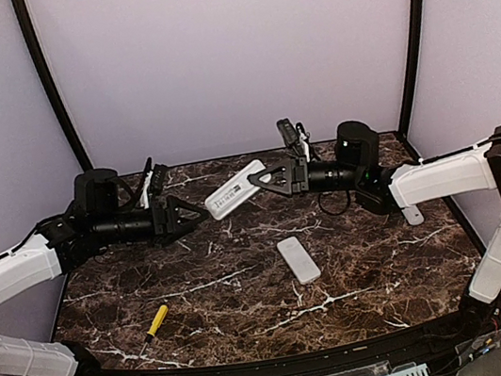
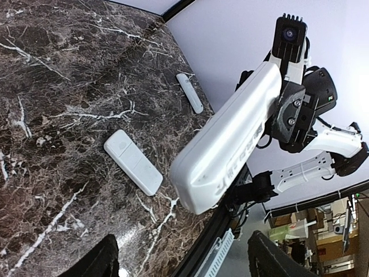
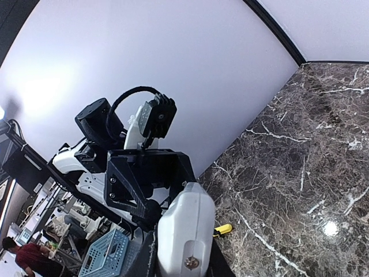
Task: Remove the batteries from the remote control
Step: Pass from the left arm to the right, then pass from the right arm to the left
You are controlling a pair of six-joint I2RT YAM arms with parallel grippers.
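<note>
The right claw (image 1: 263, 179) is clamped on one end of a remote (image 1: 235, 190), held in the air over the far middle of the desk (image 1: 200, 291). In the top view the remote's long axis runs 8 to 2 o'clock. Its free end points to 8, just beside the left claw (image 1: 199, 212), whose jaws stand wide and hold nothing. Batteries are not in sight. There are two remotes: the second remote (image 1: 298, 260) lies flat at desk centre, axis 11 to 5. One screwdriver (image 1: 156, 321) lies at 7 o'clock near the front edge. One slim white piece (image 1: 412, 216) lies at 3 o'clock by the right arm.
</note>
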